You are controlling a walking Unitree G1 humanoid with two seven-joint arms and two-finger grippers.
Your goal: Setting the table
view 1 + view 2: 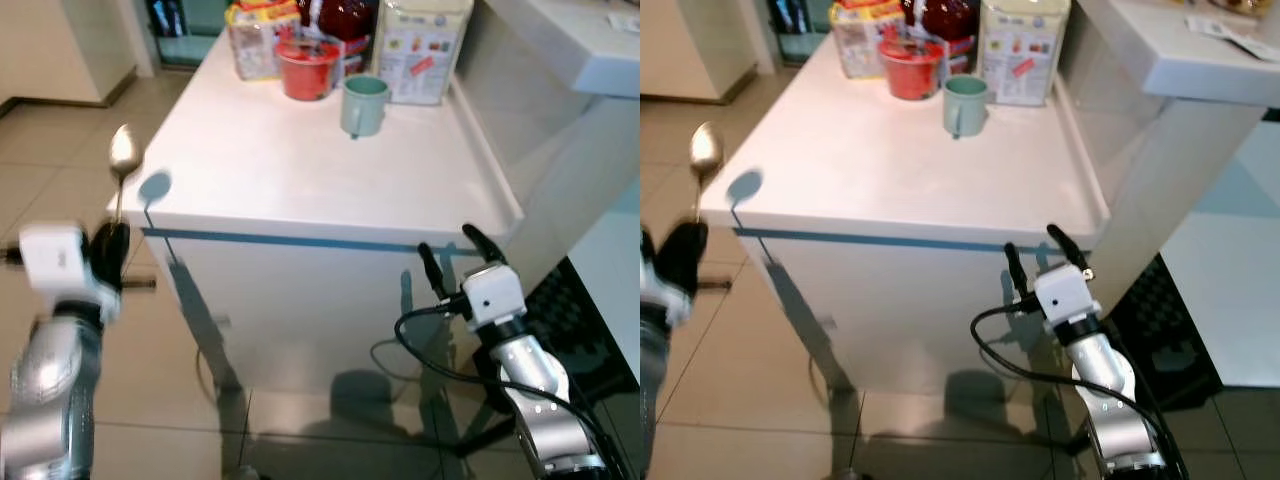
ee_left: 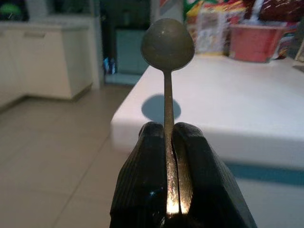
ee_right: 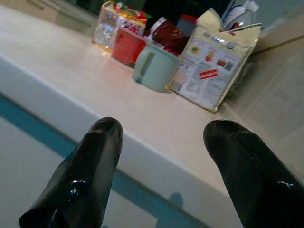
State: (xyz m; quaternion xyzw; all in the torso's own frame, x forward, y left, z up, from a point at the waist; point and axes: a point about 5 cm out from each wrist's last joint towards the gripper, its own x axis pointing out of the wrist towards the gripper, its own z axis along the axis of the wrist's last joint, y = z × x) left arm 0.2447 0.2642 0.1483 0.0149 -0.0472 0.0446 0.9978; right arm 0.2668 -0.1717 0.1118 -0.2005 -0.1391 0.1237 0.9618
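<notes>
Left end effector (image 2: 173,156) clamped on slim silver metal spoon (image 1: 124,155), long axis upright, beside white worktop (image 1: 280,170) corner, left of it. Right end effector (image 3: 164,137) spread, empty.

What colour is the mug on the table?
Pale green; the mug shows best in the right wrist view.

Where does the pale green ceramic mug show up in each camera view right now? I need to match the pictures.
Left eye view: pale green ceramic mug at the far end of the white table, upper centre.
Right eye view: same mug, upper centre, slightly further left.
Left wrist view: not visible, beyond the metal spoon in the left gripper.
Right wrist view: mug above the right gripper.
Shared landmark: red tub beside the mug.
</notes>
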